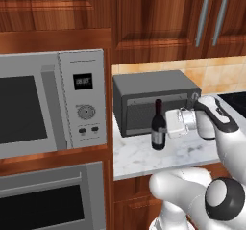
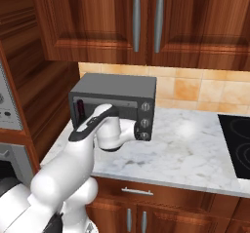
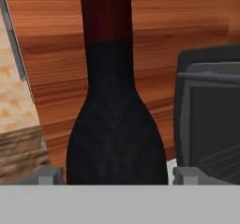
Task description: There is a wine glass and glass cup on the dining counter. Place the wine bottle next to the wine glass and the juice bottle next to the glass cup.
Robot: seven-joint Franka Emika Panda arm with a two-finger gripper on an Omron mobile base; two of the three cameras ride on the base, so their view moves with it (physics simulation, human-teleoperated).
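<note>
The gripper (image 1: 166, 124) reaches in at the wine bottle (image 1: 158, 132), which stands upright on the marble counter (image 1: 144, 159) just in front of the toaster oven (image 1: 153, 100). From the hand view the bottle sits squarely between the two fingertips (image 3: 50, 175), one on each side, though whether they press the glass I cannot tell. So this looks like the pickup of the wine bottle; next comes a firm squeeze and a straight lift clear of the oven. From the right base view, the arm hides most of the bottle.
</note>
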